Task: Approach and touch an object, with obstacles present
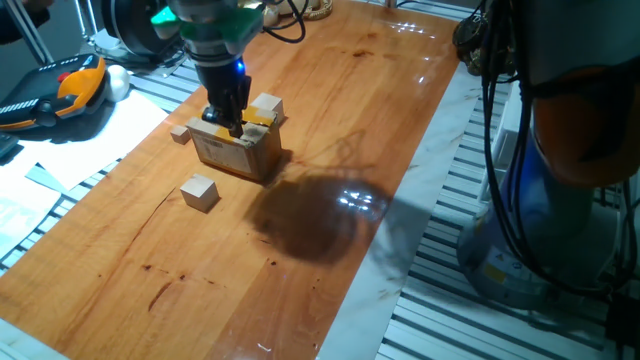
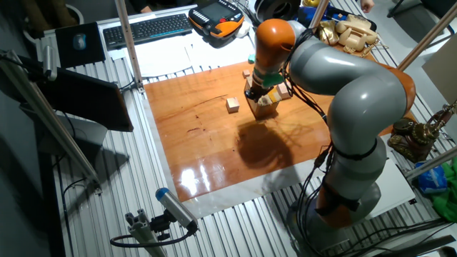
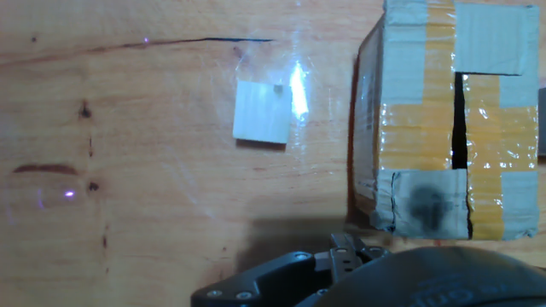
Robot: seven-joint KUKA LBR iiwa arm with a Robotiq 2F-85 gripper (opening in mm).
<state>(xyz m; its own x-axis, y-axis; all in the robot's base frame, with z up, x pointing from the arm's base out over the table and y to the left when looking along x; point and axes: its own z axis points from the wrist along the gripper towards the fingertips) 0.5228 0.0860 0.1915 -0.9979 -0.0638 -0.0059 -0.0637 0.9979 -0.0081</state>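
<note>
The object, a light-tan wooden cube (image 1: 200, 192), sits on the wooden table in front of and to the left of the cardboard box (image 1: 238, 150). It also shows in the other fixed view (image 2: 233, 105) and in the hand view (image 3: 263, 112), left of the box (image 3: 444, 119). My gripper (image 1: 234, 126) hangs just over the box's taped top, its fingers together and holding nothing. It is about a box width from the tan cube. A tiny cube (image 1: 180, 133) lies left of the box. A paler cream cube (image 1: 266, 106) sits behind it.
The robot's base and cables (image 1: 560, 150) stand at the table's right side. A handheld pendant (image 1: 60, 95) and papers (image 1: 70, 150) lie off the left edge. A keyboard (image 2: 146, 28) lies beyond the table in the other fixed view.
</note>
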